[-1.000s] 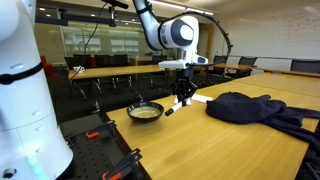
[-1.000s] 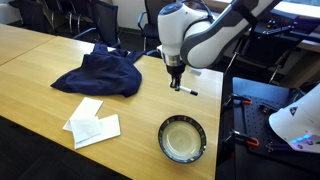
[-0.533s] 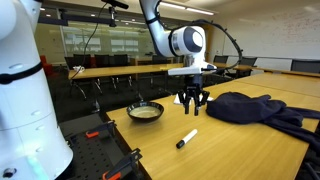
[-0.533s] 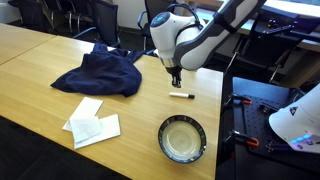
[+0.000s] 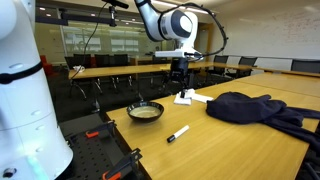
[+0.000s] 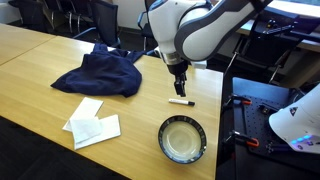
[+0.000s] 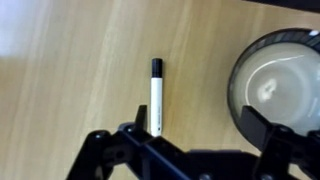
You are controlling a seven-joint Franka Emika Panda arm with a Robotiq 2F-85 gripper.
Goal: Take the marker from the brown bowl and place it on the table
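**Claw up and released, marker down on the table**

Since the frame 0.5 s ago the gripper (image 5: 181, 90) has lifted away from the tabletop, and the marker (image 5: 178, 134) has shifted a little on the wood. 1 s ago the marker was still up at the claw.

We see the claw released: in the wrist view its 2 fingers (image 7: 100, 150) stand wide apart with nothing between the pads. The marker (image 7: 156, 95) lies flat on the table (image 5: 235, 150) below the claw and apart from it. Its dark cap end points away from the claw body.

The brown bowl (image 7: 240, 95) sits beside the claw, just beyond 1 finger, and we see nothing in it (image 6: 182, 138). The marker (image 6: 181, 101) rests between the claw (image 6: 181, 90) and the bowl, touching neither.

A dark blue cloth (image 6: 100, 75) and white papers (image 6: 92, 125) lie well apart from the claw.
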